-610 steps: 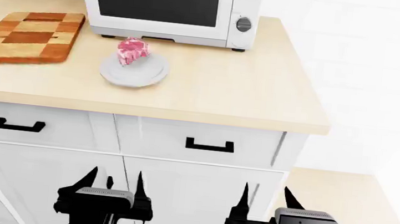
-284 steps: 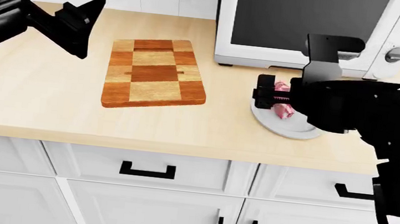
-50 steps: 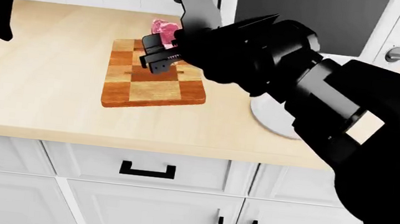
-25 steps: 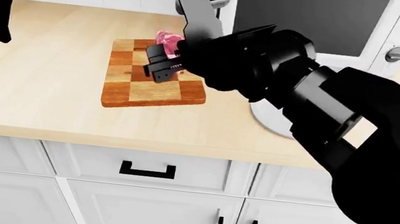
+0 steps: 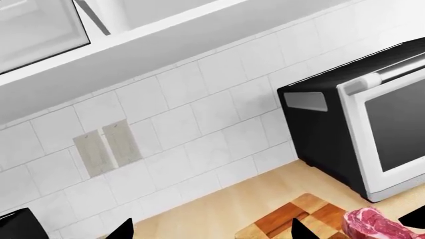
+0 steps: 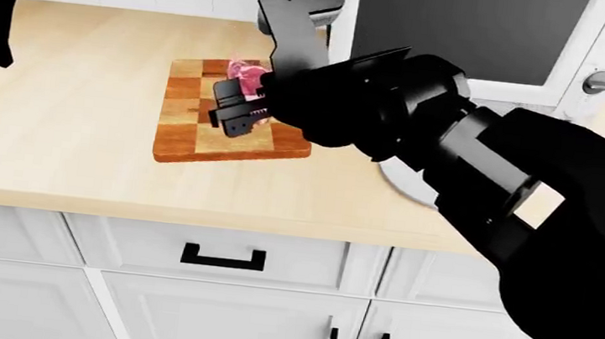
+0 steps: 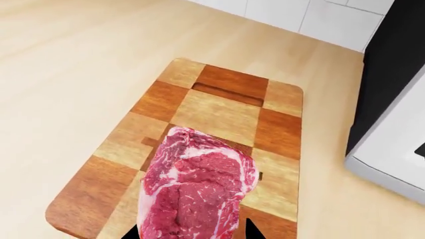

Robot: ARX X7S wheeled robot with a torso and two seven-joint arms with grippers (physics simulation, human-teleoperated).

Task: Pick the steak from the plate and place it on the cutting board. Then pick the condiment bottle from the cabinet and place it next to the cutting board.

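Overhead — steak (image 7: pixel 196 191) in right claw (image 6: pixel 239 105), above cutting board (image 7: pixel 226 112)

a simulated home kitchen. pale wood countertop (image 6: pixel 79 154) ran over white base cabinets with black drawer handles (image 6: pixel 223 256). white square-tiled backsplash (image 5: pixel 199 124) carried a double wall outlet plate (image 5: pixel 107 147). a white toaster oven (image 6: pixel 485 37) with a dark glass door and knobs sat at the back. a checkered cutting board (image 7: pixel 219 119) lay on the counter. upper cabinets (image 5: pixel 40 27) hung above.
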